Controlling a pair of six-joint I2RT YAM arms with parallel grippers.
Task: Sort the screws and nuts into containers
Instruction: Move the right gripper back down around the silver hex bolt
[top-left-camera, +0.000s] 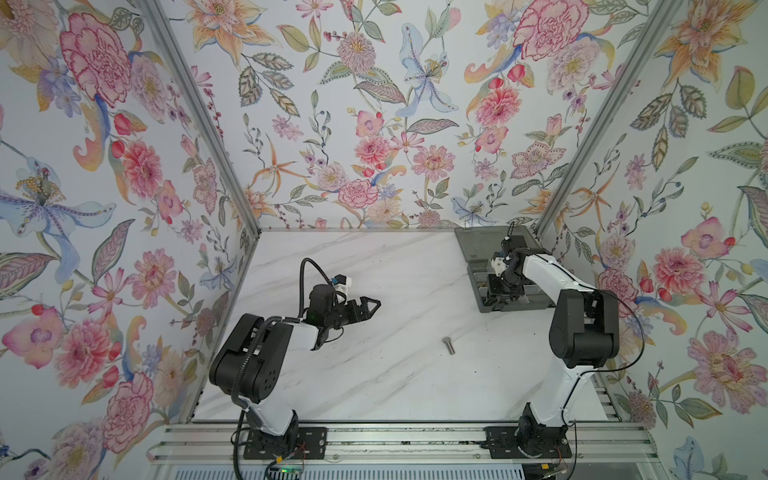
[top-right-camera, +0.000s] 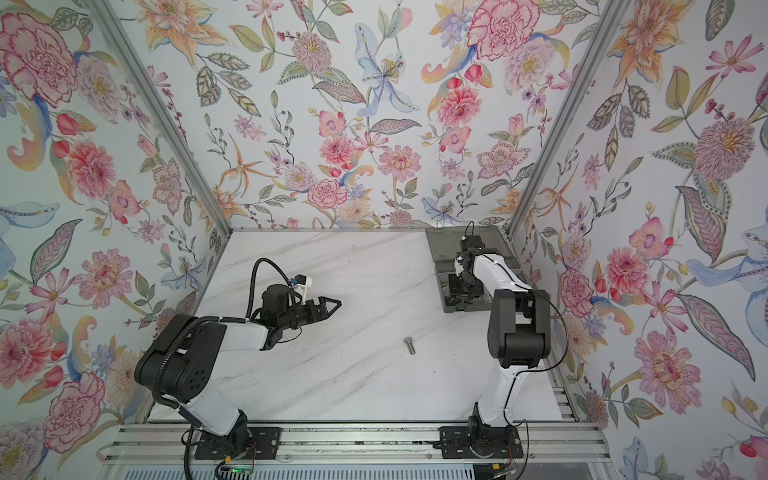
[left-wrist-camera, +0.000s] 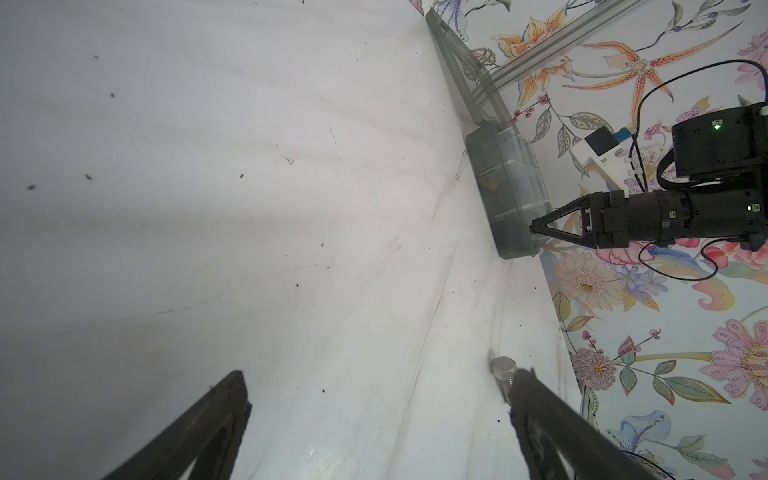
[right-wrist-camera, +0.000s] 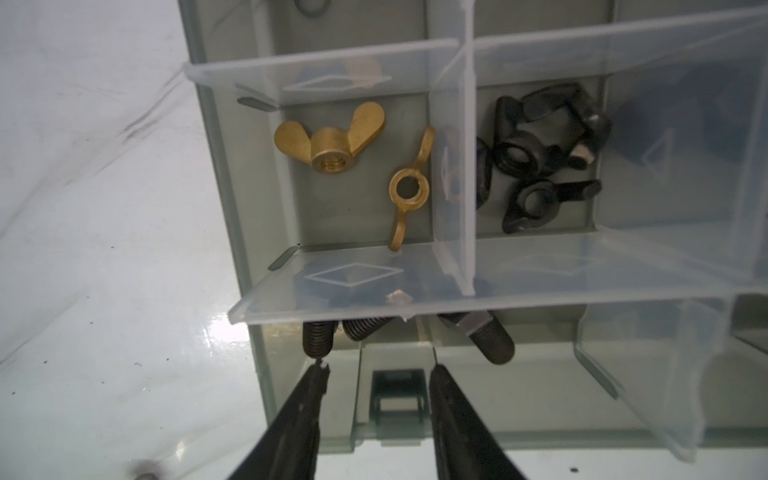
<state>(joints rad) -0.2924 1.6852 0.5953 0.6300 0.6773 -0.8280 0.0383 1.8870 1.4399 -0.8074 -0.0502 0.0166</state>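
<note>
Right gripper (right-wrist-camera: 378, 368) parted above containers (right-wrist-camera: 455, 187), left gripper (left-wrist-camera: 380, 374) spread, level

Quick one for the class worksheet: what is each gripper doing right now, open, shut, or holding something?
Left gripper: open, holding nothing.
Right gripper: open, holding nothing.

black screws (right-wrist-camera: 493, 340) hide half behind a clear divider (right-wrist-camera: 540, 274) — the silver screw (right-wrist-camera: 143, 471) is blurred, cut by the edge.
</note>
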